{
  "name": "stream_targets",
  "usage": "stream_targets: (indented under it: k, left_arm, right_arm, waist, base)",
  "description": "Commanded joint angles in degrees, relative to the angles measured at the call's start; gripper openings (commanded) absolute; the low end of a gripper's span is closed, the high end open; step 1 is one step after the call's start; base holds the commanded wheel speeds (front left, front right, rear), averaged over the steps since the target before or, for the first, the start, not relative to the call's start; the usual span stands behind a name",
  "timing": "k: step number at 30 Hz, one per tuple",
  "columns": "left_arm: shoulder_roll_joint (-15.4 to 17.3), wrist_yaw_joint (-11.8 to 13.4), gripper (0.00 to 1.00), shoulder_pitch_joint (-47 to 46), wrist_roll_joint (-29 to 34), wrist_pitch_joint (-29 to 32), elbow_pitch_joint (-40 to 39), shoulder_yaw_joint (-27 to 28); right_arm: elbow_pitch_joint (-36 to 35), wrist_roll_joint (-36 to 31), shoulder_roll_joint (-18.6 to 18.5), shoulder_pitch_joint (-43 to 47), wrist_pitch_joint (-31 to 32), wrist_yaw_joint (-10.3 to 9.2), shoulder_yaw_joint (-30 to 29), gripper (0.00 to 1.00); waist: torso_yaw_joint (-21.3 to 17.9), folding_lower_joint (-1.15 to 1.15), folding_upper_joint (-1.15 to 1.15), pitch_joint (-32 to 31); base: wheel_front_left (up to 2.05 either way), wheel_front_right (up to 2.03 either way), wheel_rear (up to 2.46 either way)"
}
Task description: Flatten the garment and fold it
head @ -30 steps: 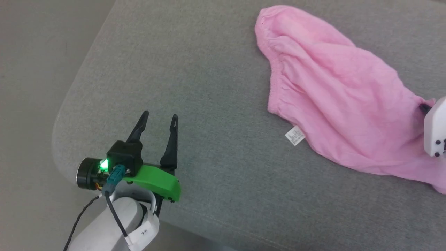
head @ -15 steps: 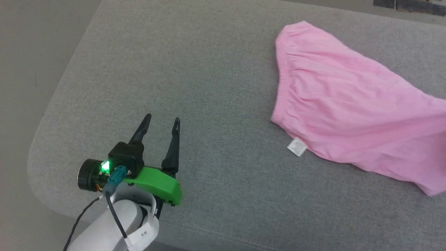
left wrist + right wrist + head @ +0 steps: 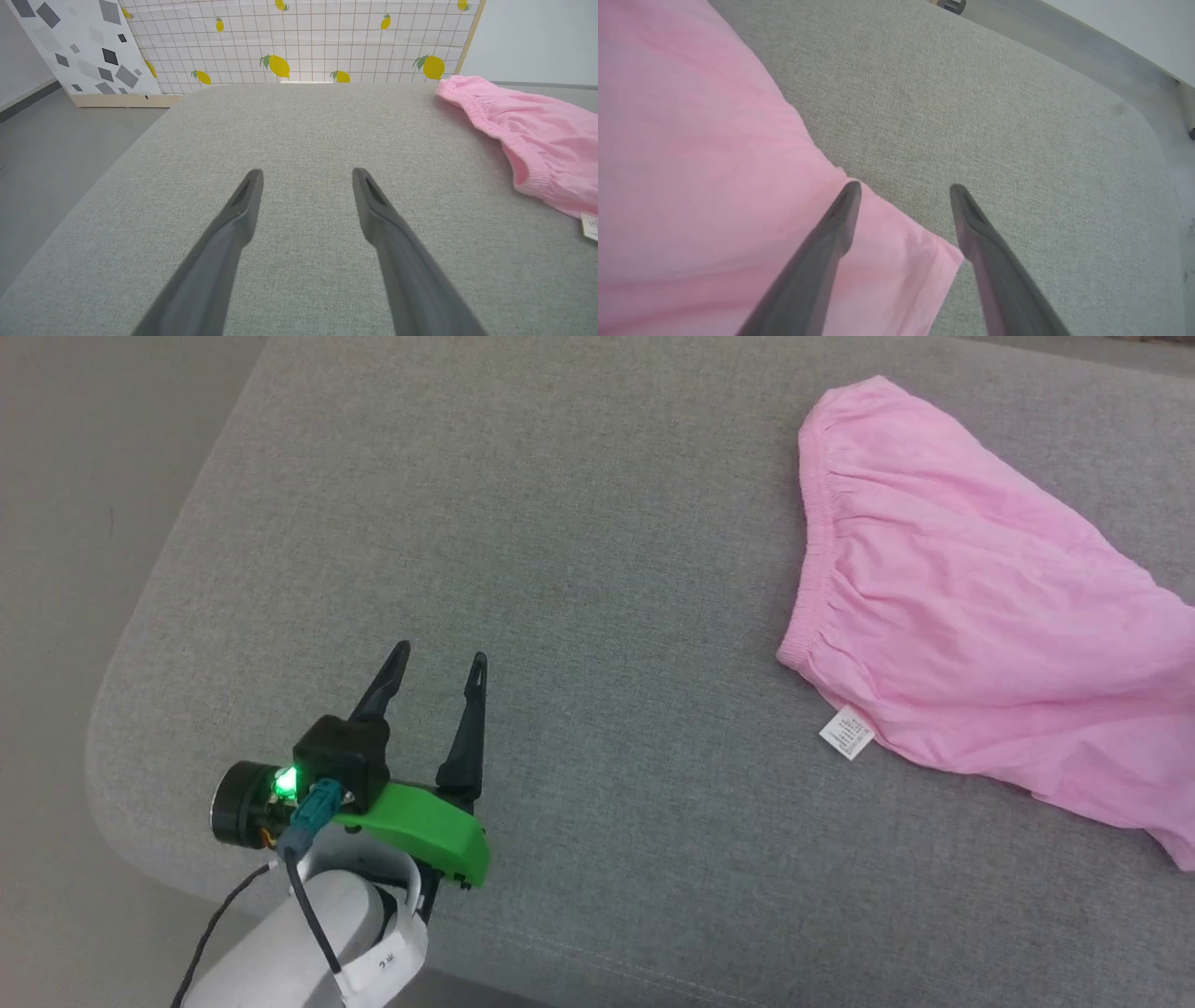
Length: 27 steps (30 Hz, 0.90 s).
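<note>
Garment — laid out, rumpled, unfolded, on bench at robot's right; left gripper fingers wide, empty, well apart; right gripper fingers wide above hem corner — flattening unfinished, folding not begun.

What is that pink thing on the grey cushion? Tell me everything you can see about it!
It is a light-pink garment of thin, soft-looking cloth, lying spread but wrinkled on the grey cushion and running off the head view's right edge. Its left end has a gathered elastic band, and a small white label sticks out below it. The other end has a stitched hem corner. The open right gripper is over that corner; whether it touches is unclear.
</note>
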Motion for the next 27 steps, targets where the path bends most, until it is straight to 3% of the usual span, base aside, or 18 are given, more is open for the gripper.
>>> stream_targets:
  k: [1, 8, 16, 22, 27]
  left_arm:
    - [-0.07, -0.1, 1.0, -0.42, -0.78, -0.24, -0.09, 0.33]
    - [0.9, -0.02, 1.0, 0.17, -2.28, 0.07, -0.55, 1.64]
    - [1.87, 0.75, 1.0, 1.16, -4.22, 0.54, -1.61, 3.47]
    - [2.66, 0.67, 1.0, 2.15, -5.2, 2.0, -2.41, 3.25]
    - [3.37, -0.73, 1.0, 2.17, -6.46, 6.79, -2.65, 1.06]
  right_arm:
    - [0.32, -0.09, 0.7, -0.97, -2.02, -0.09, 1.1, 1.0]
    - [-3.16, 4.43, 4.44, -1.76, -13.6, -0.09, 3.87, 1.0]
    - [-12.47, 6.58, 9.21, 5.9, -23.45, -0.09, 4.07, 1.0]
    - [-20.44, 4.41, 16.4, 15.33, -28.26, -0.09, 0.31, 1.0]
    - [-25.79, 1.45, 23.19, 22.58, -28.94, -0.09, -2.65, 1.0]
  waist:
    - [-1.71, 0.0, 0.0, -1.72]
    - [-6.44, 0.0, 0.0, -5.98]
    - [-11.76, 0.0, 0.0, -9.16]
    - [-15.01, 0.0, 0.0, -9.59]
    - [-17.49, 0.0, 0.0, -8.2]
  base:
    - [0.0, 0.0, 0.0]
    - [0.0, 0.0, 0.0]
    - [0.0, 0.0, 0.0]
    - [0.0, 0.0, 0.0]
    - [0.0, 0.0, 0.0]
